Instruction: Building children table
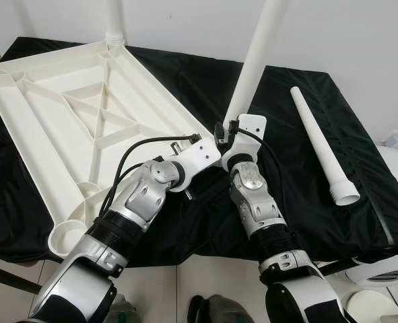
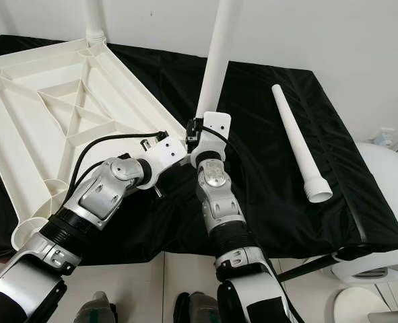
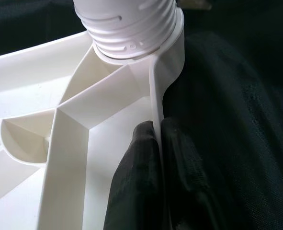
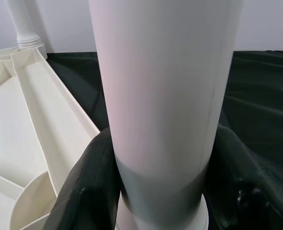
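White tabletop [image 1: 57,128] rim pinched by left hand [image 3: 156,143], right hand [image 4: 160,191] clamping upright leg [image 4: 163,86].

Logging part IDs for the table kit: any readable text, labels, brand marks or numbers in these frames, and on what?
None readable in any view.
White plastic tabletop, upside down: ribs only, no print.
White plastic leg standing in the corner socket: plain.
Loose white plastic leg on the black cloth: plain.
Threaded collar of the standing leg: moulded slots and dots, no characters.
Silver round joint cap on the right arm: any marking too small to read.
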Controlling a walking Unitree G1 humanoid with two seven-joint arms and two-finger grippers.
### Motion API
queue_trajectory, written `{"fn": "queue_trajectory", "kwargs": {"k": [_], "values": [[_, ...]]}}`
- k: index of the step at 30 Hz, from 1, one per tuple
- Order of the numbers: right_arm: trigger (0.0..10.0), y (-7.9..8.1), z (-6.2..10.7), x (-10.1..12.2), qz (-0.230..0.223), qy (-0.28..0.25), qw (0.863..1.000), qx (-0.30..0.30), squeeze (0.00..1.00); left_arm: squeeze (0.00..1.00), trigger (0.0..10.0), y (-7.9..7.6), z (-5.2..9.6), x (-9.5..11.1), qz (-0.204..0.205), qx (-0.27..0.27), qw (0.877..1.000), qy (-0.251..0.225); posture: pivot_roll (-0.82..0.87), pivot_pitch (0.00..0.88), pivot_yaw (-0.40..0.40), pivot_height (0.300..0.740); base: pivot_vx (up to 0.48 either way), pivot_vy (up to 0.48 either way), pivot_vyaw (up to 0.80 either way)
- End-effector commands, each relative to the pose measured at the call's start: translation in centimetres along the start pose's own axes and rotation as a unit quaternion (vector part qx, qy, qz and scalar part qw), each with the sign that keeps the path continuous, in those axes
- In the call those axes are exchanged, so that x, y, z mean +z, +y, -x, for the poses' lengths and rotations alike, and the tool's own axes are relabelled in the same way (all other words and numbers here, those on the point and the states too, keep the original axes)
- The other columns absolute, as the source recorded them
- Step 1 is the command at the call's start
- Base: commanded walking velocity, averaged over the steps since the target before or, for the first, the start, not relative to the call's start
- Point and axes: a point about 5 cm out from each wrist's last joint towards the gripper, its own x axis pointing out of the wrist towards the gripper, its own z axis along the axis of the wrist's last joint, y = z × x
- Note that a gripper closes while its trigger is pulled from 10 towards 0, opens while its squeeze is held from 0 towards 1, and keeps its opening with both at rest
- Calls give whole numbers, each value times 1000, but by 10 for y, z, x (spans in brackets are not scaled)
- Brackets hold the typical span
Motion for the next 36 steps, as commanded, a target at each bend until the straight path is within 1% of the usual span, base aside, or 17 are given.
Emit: {"fn": "queue_trajectory", "kwargs": {"k": [1,5,6,9,10,14,15,16,19,21,23,24,25,30,32,34,36], "values": [[10000,-10,0,4,1,-11,1000,-24,1000,0,10000,-16,-5,-2,-7,-33,999,5,80,14,-122,740,0,0,0],[10000,-16,1,6,1,-18,1000,-23,1000,0,10000,-17,-5,-2,-7,-33,999,4,80,13,-123,740,0,0,0],[10000,-24,1,7,3,-21,999,-23,1000,0,10000,-17,-5,-1,-6,-33,999,3,80,12,-124,740,0,0,0],[10000,-30,-1,7,5,-22,1000,-20,1000,0,10000,-17,-5,-1,-6,-32,999,3,77,12,-126,740,0,0,0],[10000,-37,-2,7,5,-19,1000,-8,463,0,10000,-17,-5,-1,-6,-32,999,3,76,13,-126,740,0,0,0],[10000,-40,-3,7,4,-16,1000,3,463,0,10000,-17,-5,-1,-6,-32,999,3,76,13,-126,740,0,0,0],[10000,-42,-3,7,8,-14,1000,18,0,0,10000,-17,-5,0,-6,-32,999,2,76,13,-126,740,0,0,0],[10000,-42,-3,7,8,-14,1000,18,0,0,10000,-17,-5,0,-6,-32,999,2,76,13,-126,740,0,0,0],[10000,-45,-2,-1,6,9,994,106,0,0,10000,-16,-5,-1,-7,-30,1000,3,72,15,-125,740,0,0,0],[10000,-45,-2,-1,6,9,994,106,0,0,10000,-16,-5,-1,-7,-30,1000,3,72,15,-125,740,0,0,0],[10000,-50,-2,-6,10,12,988,155,0,0,10000,-15,-5,1,-6,-29,1000,1,66,23,-113,740,0,0,0],[10000,-50,-2,-6,10,12,988,155,0,0,10000,-15,-5,1,-6,-29,1000,1,66,23,-113,740,0,0,0],[10000,-58,-3,-9,21,18,981,192,0,0,10000,-13,-5,1,-6,-28,1000,1,68,25,-111,740,0,0,0],[10000,-66,-4,-9,31,23,975,219,0,0,10000,-12,-5,1,-6,-27,1000,1,68,26,-110,740,0,0,0],[10000,-80,-9,-4,43,26,969,242,0,0,10000,-11,-5,1,-7,-26,1000,1,70,30,-107,740,0,0,0],[10000,-83,-10,-3,52,25,967,248,0,0,10000,-10,-5,1,-8,-25,1000,2,70,30,-107,740,0,0,0],[10000,-86,-12,1,43,25,963,266,0,0,10000,-10,-4,2,-7,-25,1000,1,74,33,-107,740,0,0,0]]}}
